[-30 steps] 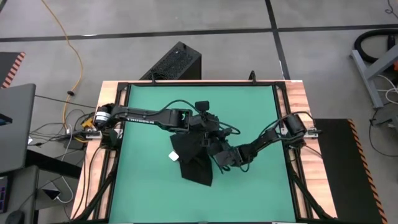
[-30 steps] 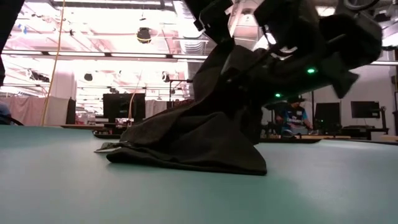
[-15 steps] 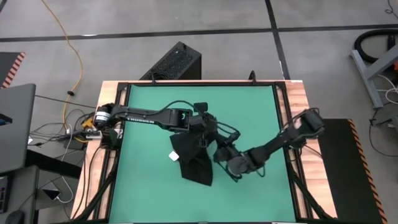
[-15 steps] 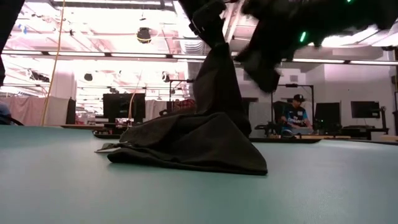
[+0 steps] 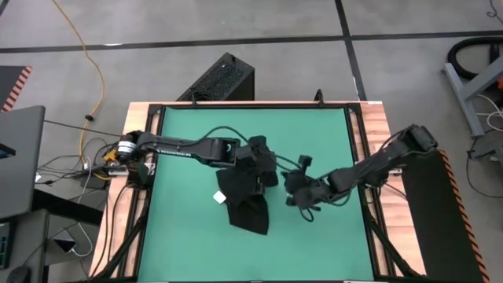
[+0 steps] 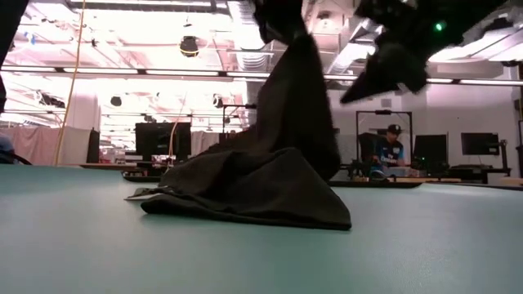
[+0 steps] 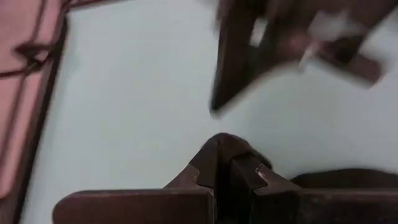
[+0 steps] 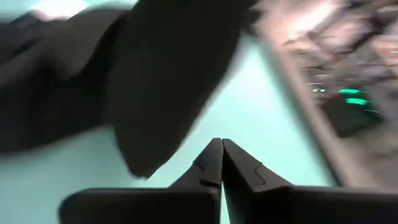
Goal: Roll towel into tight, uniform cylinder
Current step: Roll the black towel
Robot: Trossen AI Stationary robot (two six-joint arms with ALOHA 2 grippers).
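Pinching towel (image 6: 270, 175) aloft — left gripper (image 7: 224, 163); wrist view confirms.

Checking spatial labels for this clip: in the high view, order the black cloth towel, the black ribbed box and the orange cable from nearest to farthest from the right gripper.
From the right gripper, over the green mat:
1. Black cloth towel, just beside it toward the left arm.
2. Black ribbed box, off the table's far edge.
3. Orange cable, on the floor past the far-left corner.

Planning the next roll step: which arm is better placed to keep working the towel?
Left. The left gripper is shut on a pinch of the towel, holding one corner up off the green mat. The right gripper is shut, empty, and clear of the cloth.
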